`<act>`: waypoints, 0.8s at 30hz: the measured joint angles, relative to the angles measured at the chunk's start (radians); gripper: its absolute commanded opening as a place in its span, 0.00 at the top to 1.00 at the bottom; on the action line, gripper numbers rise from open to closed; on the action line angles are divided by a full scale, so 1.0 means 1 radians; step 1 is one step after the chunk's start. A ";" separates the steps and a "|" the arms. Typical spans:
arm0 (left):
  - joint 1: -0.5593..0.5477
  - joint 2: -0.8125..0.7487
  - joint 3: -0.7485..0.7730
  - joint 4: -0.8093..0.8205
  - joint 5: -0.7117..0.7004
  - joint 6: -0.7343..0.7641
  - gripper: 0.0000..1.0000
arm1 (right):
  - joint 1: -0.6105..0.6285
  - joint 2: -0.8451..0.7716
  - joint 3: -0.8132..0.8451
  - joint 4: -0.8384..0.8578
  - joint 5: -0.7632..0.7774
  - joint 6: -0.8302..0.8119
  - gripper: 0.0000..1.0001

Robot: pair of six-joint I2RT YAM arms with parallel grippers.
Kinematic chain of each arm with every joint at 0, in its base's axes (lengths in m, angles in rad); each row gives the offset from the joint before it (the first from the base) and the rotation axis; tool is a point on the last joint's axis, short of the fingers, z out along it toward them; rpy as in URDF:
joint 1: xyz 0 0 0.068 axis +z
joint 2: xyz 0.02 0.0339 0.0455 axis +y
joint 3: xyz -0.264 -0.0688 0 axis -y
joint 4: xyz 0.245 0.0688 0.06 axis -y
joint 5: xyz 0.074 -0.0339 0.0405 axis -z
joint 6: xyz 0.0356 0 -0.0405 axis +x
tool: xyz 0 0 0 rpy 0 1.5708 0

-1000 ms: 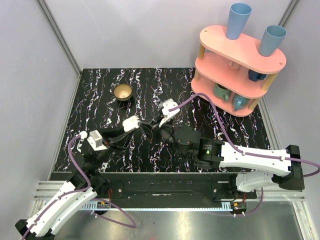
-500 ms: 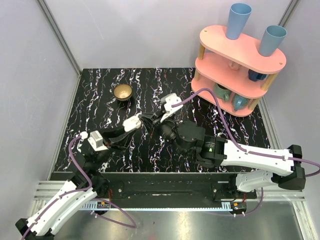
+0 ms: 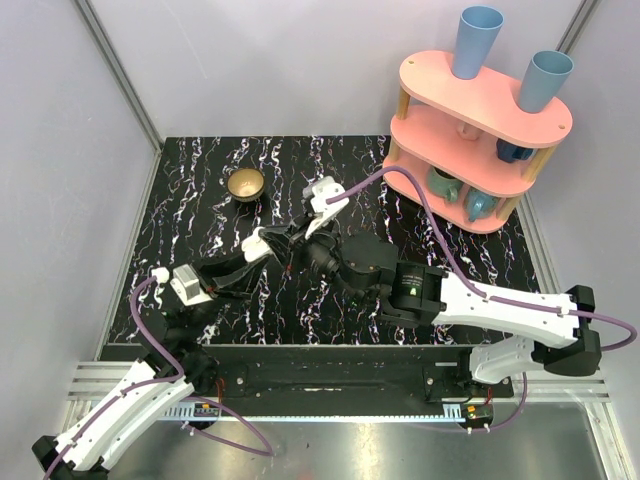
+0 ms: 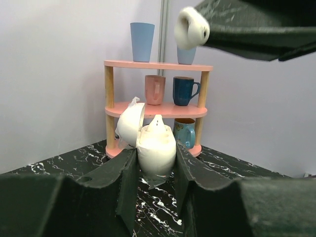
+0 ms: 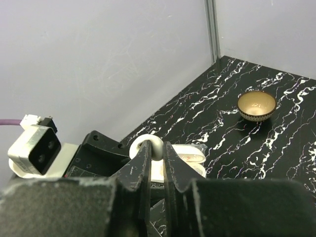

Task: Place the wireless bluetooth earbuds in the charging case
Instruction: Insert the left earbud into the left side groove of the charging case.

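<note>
At the far left of the worktop (image 3: 200,200) a brass bowl (image 3: 245,184) stood well apart from the action. Nearer, the left tool (image 4: 155,168) was pinching the charging case (image 4: 156,148) by its sides, upright, with the lid (image 4: 130,123) swung open to the left. A white nub rose from the open top; whether that was an earbud already seated could not be told.

Just right of it, the right tool (image 5: 157,149) was pinching an earbud (image 4: 191,28) at its very tips and hung above the case, not touching it. The shelf (image 3: 490,95) of mugs stood off to the right, out of the way.

The risks looked to be these. The bud was glossy and held by little, so a skewed approach could push it against the rim of the socket and flick it out onto the worktop. A hard press could also twist the smooth case in the left tool's grip. The open lid stood close enough for the descending fingers to knock it.
</note>
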 measured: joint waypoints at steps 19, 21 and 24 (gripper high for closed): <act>0.000 0.000 0.000 0.027 -0.002 -0.001 1.00 | 0.000 0.071 0.000 -0.084 -0.011 0.018 0.92; 0.000 0.000 0.000 0.028 -0.002 -0.001 1.00 | 0.000 0.077 0.000 -0.084 -0.010 0.018 0.92; 0.000 0.000 0.000 0.028 -0.003 -0.002 1.00 | 0.000 0.082 0.000 -0.082 -0.003 0.017 0.92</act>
